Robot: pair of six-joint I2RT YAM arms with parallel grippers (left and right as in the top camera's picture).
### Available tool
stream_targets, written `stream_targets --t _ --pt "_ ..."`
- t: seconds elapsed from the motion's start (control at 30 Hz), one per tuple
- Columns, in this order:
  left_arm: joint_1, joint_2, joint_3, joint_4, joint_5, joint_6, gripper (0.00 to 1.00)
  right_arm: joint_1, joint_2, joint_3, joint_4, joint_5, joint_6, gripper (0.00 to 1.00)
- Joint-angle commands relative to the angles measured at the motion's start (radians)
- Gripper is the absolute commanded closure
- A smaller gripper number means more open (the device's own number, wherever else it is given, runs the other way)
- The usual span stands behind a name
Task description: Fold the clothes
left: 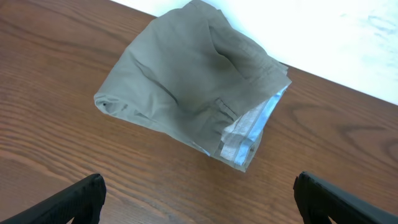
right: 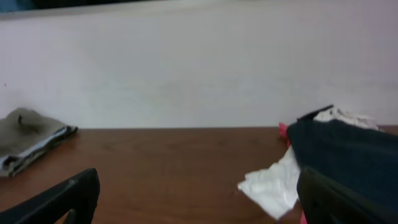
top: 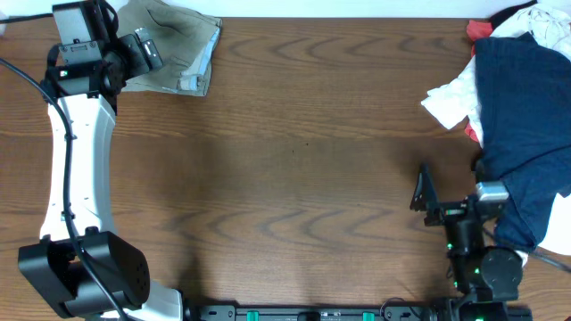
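On my feeds the shorts (left: pixel 186 81) read as plain khaki leaning grey-green, with no print. Their lining (left: pixel 249 134) shows pale blue-white at the edge. The desk (top: pixel 294 160) is dark brown with wavy wood grain. To the right I see a solid dark navy garment (top: pixel 526 107), a white cloth (top: pixel 451 100) and a scrap of red cloth (top: pixel 479 29). The left claw (left: pixel 199 180) and right claw (right: pixel 198 177) are black. The left arm (top: pixel 76 169) is white with black joints, and the wall (right: pixel 199 68) is off-white.
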Motion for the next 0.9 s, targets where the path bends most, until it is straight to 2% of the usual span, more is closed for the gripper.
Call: stream_targets --t 0.0,0.2,0.4,0.6,0.87 --pt "0.002 -0.001 0.005 0.000 0.006 -0.012 0.02 -0.004 -0.062 -0.053 0.008 0.014 -0.004 0.01" --pt "0.002 -0.001 0.005 0.000 0.006 -0.013 0.02 -0.004 -0.127 -0.114 0.007 0.014 0.010 0.01" --pt "0.002 -0.001 0.005 0.000 0.006 -0.012 0.02 -0.004 -0.190 -0.139 -0.055 0.006 0.110 0.01" --pt "0.002 -0.001 0.005 0.000 0.007 -0.012 0.02 -0.004 -0.204 -0.139 -0.202 0.005 0.112 0.01" --pt "0.002 -0.001 0.005 0.000 0.006 -0.013 0.02 -0.004 -0.204 -0.139 -0.198 0.006 0.111 0.01"
